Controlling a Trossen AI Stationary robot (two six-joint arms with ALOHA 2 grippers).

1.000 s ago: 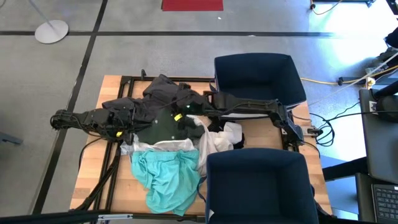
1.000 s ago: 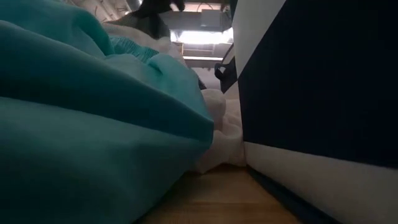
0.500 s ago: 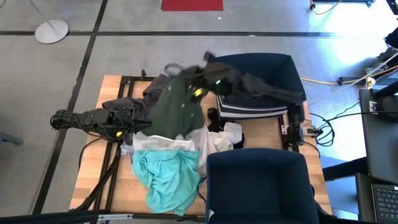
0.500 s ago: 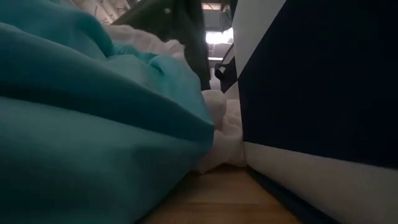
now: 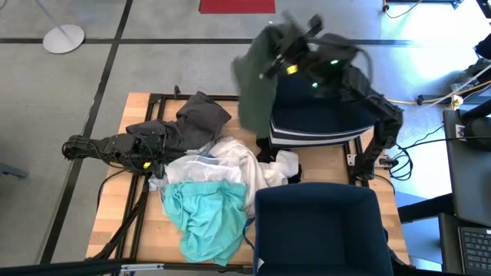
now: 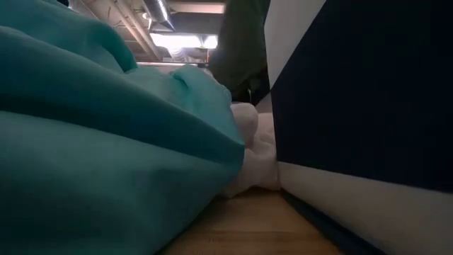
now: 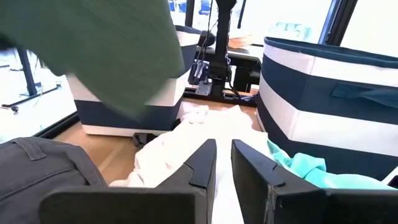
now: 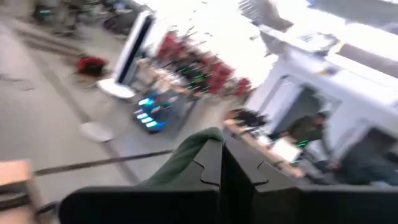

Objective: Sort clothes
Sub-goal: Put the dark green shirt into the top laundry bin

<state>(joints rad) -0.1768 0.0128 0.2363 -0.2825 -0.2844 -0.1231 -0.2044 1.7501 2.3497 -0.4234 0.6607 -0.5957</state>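
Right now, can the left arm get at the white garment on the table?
Probably yes. The left gripper lies low on the table, aimed across the white garment, with nothing between them. The dark green garment hangs higher up from the right gripper, off that path.

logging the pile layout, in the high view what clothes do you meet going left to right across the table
dark grey garment → turquoise garment → white garment → dark green garment, lifted in the right gripper

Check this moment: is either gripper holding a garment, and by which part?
The right gripper is shut on the dark green garment, pinching its top edge. The left gripper holds nothing.
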